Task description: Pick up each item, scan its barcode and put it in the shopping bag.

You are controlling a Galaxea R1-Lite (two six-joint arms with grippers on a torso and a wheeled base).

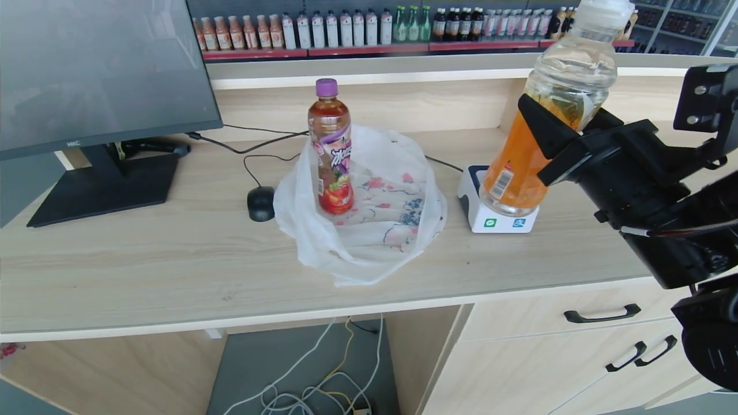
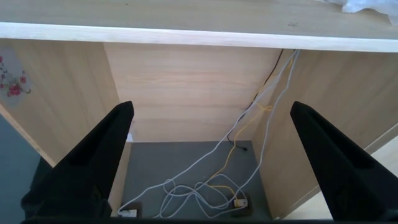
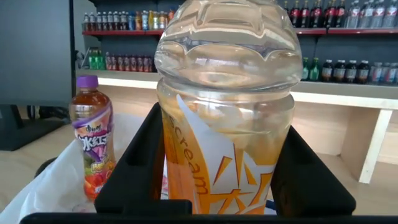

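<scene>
- Head view: right pincer (image 1: 553,144) pinching orange bottle (image 1: 522,167) mid-body. Bottle's long axis tilted: cap up and away, base just above scanner (image 1: 478,216), barcode low on the wall facing the camera.
- Shopping bag (image 1: 403,219) lies to that pincer's left, 1 purple-capped bottle (image 1: 331,155) apparently upright in it; right arm nearer.
- Left wrist view: left pincer (image 2: 211,124) spread, empty, facing cables (image 2: 205,186) under counter (image 2: 186,34).
- Right wrist view: fingers pressed on both bottle sides.

The light wooden counter (image 1: 173,271) carries a white shopping bag (image 1: 375,242) at its middle. A black mouse (image 1: 260,203) lies just beside the bag at nine o'clock, a white scanner (image 1: 474,210) at three, and a monitor's stand (image 1: 109,187) at ten.
</scene>
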